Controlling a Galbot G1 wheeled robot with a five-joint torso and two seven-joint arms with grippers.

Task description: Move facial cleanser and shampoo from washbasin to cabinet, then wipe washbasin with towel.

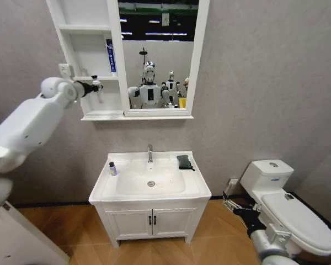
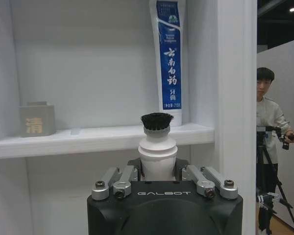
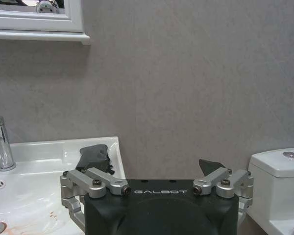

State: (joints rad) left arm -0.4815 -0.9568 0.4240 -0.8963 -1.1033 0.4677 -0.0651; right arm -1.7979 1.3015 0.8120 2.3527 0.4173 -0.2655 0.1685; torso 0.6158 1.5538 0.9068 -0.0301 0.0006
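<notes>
Cleanser bottle (image 2: 157, 147), white with black cap: clamped in left gripper (image 2: 159, 182), raised at cabinet (image 1: 88, 61), just below middle shelf (image 2: 103, 139). Not yet set down. Toothpaste tube (image 2: 169, 54) standing on shelf just above and beyond gripper. Second small bottle (image 1: 113, 169) on washbasin (image 1: 198, 187) rim, far below left gripper: transfer pending. Towel (image 1: 183, 162) on basin rim ahead of right gripper (image 3: 157, 188): wipe not begun. Right gripper low beside toilet (image 1: 287, 204), fingers apart, empty.
</notes>
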